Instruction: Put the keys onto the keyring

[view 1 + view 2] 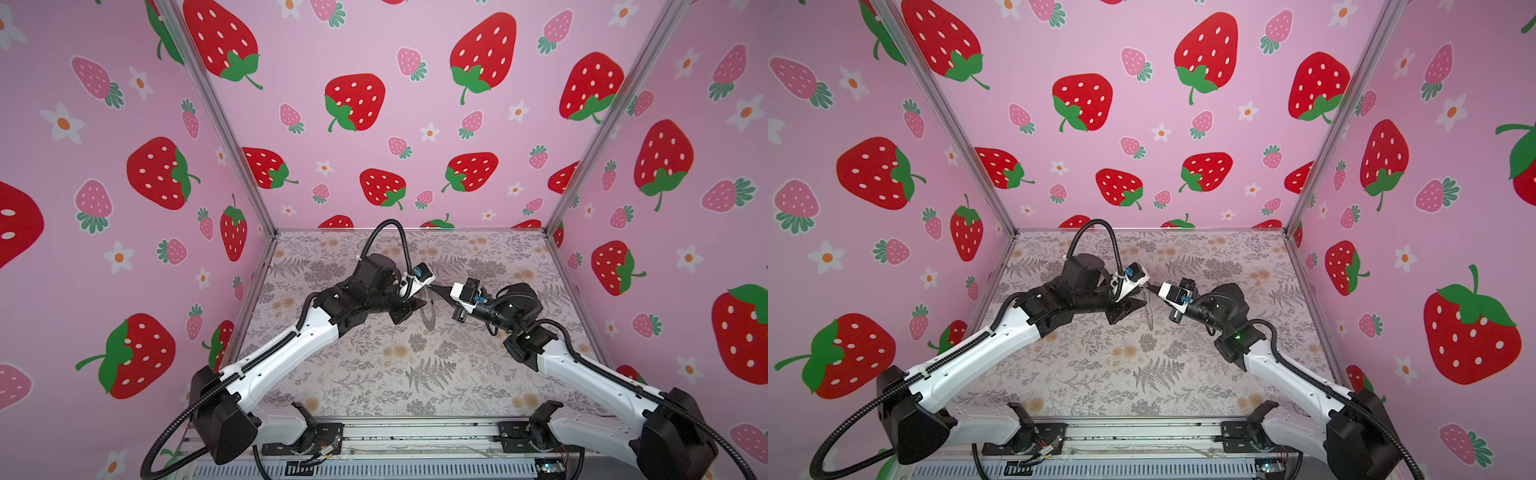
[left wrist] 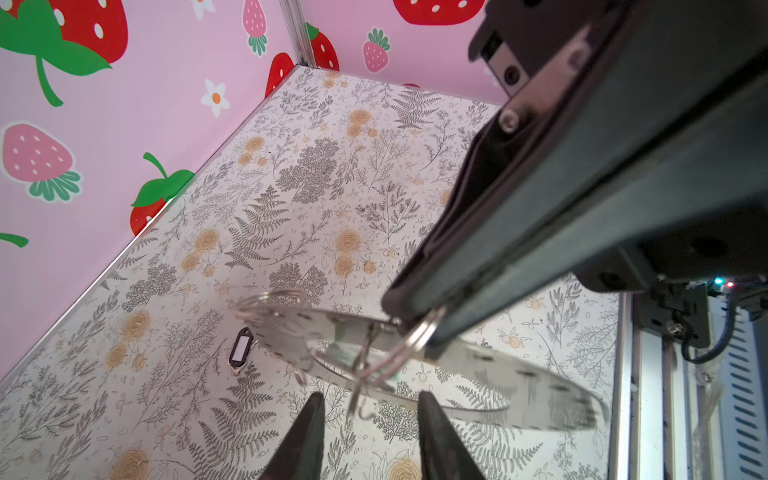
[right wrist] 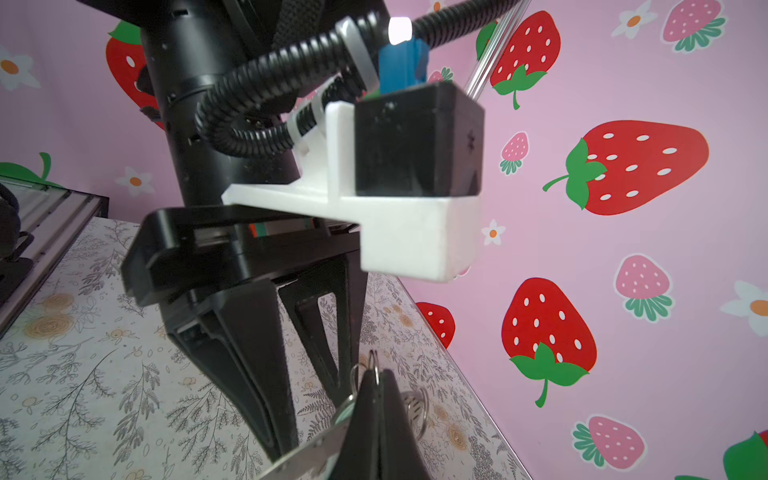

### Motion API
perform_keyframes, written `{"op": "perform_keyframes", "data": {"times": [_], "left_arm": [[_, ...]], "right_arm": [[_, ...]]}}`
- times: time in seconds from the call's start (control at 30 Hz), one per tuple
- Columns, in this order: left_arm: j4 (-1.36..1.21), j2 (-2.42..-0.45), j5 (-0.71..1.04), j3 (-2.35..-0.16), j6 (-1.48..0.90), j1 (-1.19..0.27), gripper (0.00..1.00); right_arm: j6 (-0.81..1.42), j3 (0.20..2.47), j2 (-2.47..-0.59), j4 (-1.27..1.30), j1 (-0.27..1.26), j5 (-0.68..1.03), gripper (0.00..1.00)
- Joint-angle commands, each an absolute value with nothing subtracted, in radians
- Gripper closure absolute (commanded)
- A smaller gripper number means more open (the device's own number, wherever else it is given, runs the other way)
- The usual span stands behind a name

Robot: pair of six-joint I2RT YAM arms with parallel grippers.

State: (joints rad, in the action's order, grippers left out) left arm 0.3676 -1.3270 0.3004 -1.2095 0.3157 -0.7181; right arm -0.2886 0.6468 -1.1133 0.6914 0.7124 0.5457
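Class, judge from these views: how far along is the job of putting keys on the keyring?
Done: the keyring is up, clear of the table. In hand: the right tool is shut on the keyring at a wire loop, and the left tool is open just beside it. Left: the oval tag lies on the table, unattached and yet to be threaded on.

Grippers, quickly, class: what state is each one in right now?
Left gripper: open, holding nothing.
Right gripper: closed on the keyring, holding it above the table.
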Motion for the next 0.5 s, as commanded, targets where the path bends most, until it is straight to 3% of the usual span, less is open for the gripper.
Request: {"op": "perform_keyframes", "data": {"times": [0.0, 0.47], "left_arm": [[0.259, -1.322, 0.369, -1.188, 0.277, -0.721, 0.6], [0.138, -1.339, 0.324, -1.165, 0.23, -0.739, 0.67]], "right_arm": [[-0.237, 0.637, -1.112, 0.791, 0.711, 0.555, 1.0], [-0.161, 0.625, -1.108, 0.832, 0.711, 0.478, 1.0]]}}
